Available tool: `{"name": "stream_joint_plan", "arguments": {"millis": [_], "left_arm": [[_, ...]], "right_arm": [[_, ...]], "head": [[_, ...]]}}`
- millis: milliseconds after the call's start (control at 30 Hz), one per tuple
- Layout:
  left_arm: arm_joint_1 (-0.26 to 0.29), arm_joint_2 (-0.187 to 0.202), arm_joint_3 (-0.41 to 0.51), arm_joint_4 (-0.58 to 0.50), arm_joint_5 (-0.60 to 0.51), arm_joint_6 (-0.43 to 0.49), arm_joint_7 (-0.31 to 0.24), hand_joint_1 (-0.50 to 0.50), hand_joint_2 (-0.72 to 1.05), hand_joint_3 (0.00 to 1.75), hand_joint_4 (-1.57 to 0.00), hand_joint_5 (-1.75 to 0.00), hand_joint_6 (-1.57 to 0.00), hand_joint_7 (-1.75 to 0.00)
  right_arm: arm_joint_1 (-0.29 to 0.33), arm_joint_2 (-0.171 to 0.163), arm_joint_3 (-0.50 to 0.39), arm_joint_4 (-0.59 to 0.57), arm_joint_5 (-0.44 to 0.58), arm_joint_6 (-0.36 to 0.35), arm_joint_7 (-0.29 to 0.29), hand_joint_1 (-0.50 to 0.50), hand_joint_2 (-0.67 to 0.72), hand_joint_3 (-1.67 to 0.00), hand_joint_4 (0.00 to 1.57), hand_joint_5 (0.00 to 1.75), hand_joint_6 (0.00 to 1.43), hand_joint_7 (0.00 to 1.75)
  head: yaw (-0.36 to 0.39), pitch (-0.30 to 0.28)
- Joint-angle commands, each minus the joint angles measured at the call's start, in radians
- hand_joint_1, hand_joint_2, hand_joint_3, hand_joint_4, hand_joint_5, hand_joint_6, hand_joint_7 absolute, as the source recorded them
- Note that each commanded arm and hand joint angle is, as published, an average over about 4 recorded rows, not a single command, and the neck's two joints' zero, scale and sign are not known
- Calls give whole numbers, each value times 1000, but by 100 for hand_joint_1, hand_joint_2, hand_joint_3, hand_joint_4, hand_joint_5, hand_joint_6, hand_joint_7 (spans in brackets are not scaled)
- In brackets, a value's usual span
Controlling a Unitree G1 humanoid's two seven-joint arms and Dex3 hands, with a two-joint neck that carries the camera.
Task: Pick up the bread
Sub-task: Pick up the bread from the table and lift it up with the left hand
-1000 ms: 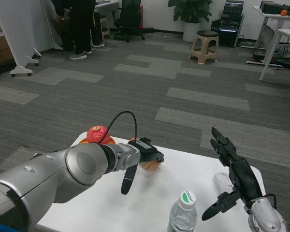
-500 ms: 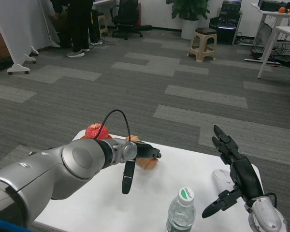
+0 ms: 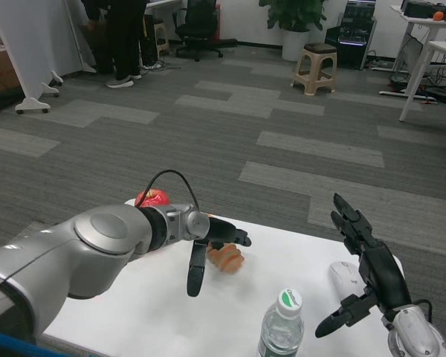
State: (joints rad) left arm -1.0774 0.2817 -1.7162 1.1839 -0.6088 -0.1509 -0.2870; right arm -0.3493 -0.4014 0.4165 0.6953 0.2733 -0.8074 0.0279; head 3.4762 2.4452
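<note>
White tabletop fills the foreground, a clear plastic bottle with a green-and-white cap nearest. Right hand hovers beside it, fingers spread, holding nothing. Mid-table, the small brown bread lies with its long axis running from far left to near right; left hand reaches over it, fingers apart, grip unclear. Behind sits a red apple.

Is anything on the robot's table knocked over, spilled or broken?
Nothing stands out. The water bottle stands upright with its cap on, the bread lies whole on the white table by the left hand, and the red apple sits at the far corner. No spill shows.
</note>
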Motion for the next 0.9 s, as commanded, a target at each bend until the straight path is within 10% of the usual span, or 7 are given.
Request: {"name": "stream_joint_plan", "arguments": {"millis": [33,433,900], "left_arm": [[138,-8,41,-99,81,39,-130,50,-44,9,0,-123,0,-28],[249,45,514,-298,617,123,-156,50,-37,9,0,-123,0,-28],[240,75,759,-390,758,154,-155,50,-37,9,0,-123,0,-35]], "right_arm": [[14,-13,-15,-17,6,-3,3,-33,17,0,0,0,0,0],[26,-19,-17,-25,6,-3,3,-33,17,0,0,0,0,0],[27,-17,-30,-31,6,-3,3,-33,15,0,0,0,0,0]], "head": [[-2,-7],[-1,1],[-1,2]]}}
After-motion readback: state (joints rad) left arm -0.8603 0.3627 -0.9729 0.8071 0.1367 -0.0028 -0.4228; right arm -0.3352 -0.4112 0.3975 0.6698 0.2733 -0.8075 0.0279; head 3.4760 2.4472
